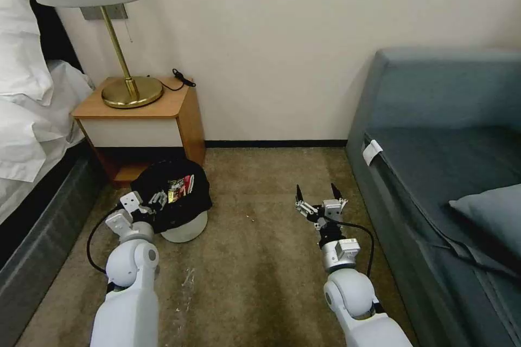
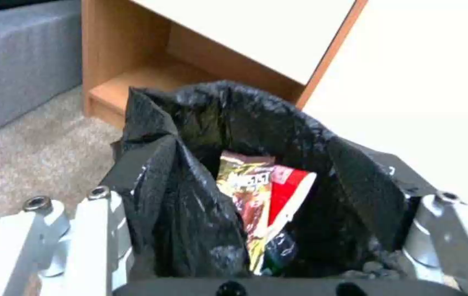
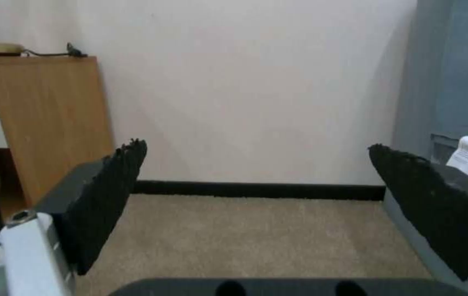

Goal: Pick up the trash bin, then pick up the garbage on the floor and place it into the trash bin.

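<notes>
The trash bin [image 1: 185, 232], white with a black bag over its rim, sits low over the carpet in front of the nightstand. My left gripper [image 1: 144, 200] is at its near left rim. In the left wrist view its fingers [image 2: 94, 230] flank the bag-covered rim [image 2: 190, 123], open above it. Inside the bin lie garbage items: a gold-brown wrapper [image 2: 245, 185] and a red-and-white packet [image 2: 291, 189], also seen from the head view [image 1: 184, 184]. My right gripper [image 1: 320, 195] hovers open and empty over bare carpet to the right of the bin, its black pads [image 3: 108, 197] wide apart.
A wooden nightstand [image 1: 163, 114] with a brass lamp [image 1: 130, 92] stands just behind the bin. The bed [image 1: 32, 119] runs along the left and a blue sofa [image 1: 434, 162] along the right. Open carpet [image 1: 255, 271] lies between them, ending at the wall.
</notes>
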Motion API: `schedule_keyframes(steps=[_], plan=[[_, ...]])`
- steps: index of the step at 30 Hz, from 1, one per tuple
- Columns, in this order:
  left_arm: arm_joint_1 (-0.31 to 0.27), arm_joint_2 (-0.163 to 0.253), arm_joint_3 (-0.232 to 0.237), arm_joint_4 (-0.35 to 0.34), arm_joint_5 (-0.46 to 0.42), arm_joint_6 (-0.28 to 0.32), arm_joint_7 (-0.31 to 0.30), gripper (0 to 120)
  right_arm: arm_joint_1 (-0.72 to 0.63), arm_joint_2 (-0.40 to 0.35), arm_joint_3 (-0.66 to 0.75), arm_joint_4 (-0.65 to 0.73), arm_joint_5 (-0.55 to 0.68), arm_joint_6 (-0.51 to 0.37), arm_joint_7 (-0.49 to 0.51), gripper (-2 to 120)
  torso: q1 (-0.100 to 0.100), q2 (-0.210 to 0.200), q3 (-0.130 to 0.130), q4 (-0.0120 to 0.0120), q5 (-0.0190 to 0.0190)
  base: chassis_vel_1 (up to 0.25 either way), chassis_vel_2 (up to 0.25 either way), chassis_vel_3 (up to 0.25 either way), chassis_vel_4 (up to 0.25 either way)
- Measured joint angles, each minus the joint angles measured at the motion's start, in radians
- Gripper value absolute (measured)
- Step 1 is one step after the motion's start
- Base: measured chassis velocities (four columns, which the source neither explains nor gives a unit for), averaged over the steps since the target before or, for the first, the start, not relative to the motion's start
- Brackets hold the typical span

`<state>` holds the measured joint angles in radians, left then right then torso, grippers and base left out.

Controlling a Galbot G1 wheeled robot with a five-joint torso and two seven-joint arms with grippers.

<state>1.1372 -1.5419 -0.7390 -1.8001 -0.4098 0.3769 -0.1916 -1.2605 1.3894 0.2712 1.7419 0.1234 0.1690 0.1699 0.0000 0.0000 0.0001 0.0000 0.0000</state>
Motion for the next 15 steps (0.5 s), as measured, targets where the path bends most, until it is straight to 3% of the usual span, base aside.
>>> schedule_keyframes(steps=[9,13,15], plan=[[0.013,-0.005,0.002,-0.02,0.016,0.001,0.0,79,0.002,0.0,0.0,0.001,0.0,0.0,0.0,100,0.0,0.0,0.0,0.0,0.0,0.0,0.0,0.0,0.0],[0.029,-0.011,0.001,-0.037,0.031,0.001,-0.006,85,0.004,0.0,0.0,0.001,0.0,0.0,0.0,100,0.0,0.0,0.0,-0.0001,0.0,0.0,0.0,0.0,0.0],[0.04,-0.014,0.001,-0.043,0.034,0.002,-0.01,94,0.006,0.002,-0.002,0.0,0.0,0.0,0.0,100,0.0,0.0,0.0,0.0,0.0,0.0,0.0,0.0,0.0]])
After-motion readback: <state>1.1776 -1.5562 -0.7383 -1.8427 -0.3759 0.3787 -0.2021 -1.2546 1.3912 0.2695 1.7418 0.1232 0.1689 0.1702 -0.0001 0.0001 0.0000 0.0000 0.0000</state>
